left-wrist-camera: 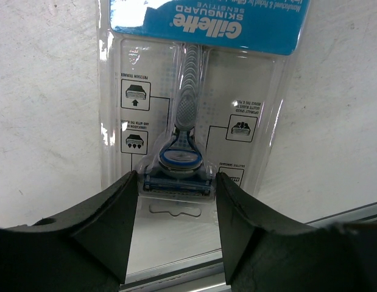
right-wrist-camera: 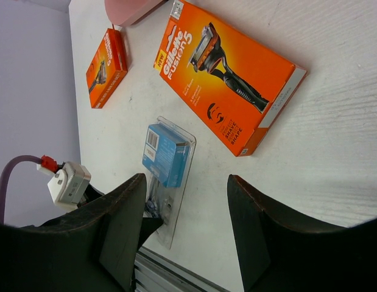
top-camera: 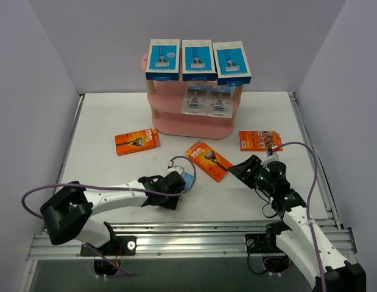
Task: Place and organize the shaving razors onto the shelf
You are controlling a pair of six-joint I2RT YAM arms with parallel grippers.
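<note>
— Next pack for the shelf (top-camera: 194,128)?
— Probably the grey blister pack (left-wrist-camera: 194,109). Lies flat on the tabletop (top-camera: 103,121), right under the left tool (left-wrist-camera: 176,225), low centre in the top view. Runs lengthwise straight up the left wrist frame: razor head nearest the tool, blue header at the top edge.
— State of that tool?
— Jaws apart, one finger on each side of the raised bubble round the razor head. Touching it. Not lifted yet.
— And the right tool (right-wrist-camera: 185,234)?
— Open, gripping nothing. Hovers over the tabletop at the lower right of the top view, nearer the middle orange card (top-camera: 208,160) than the blister pack. Left arm clearly the closer one for this pick.
— Contents of the shelf?
— Top board: three blue-and-white boxes (top-camera: 198,59) side by side in a row. Middle board: two blister packs (top-camera: 206,99), side by side. Likely spot for the third: beside those two.
— Not yet shelved?
— Besides the middle card, a left orange card (top-camera: 136,141) and a right orange card (top-camera: 259,140), all flat on the tabletop in front of the shelf.
</note>
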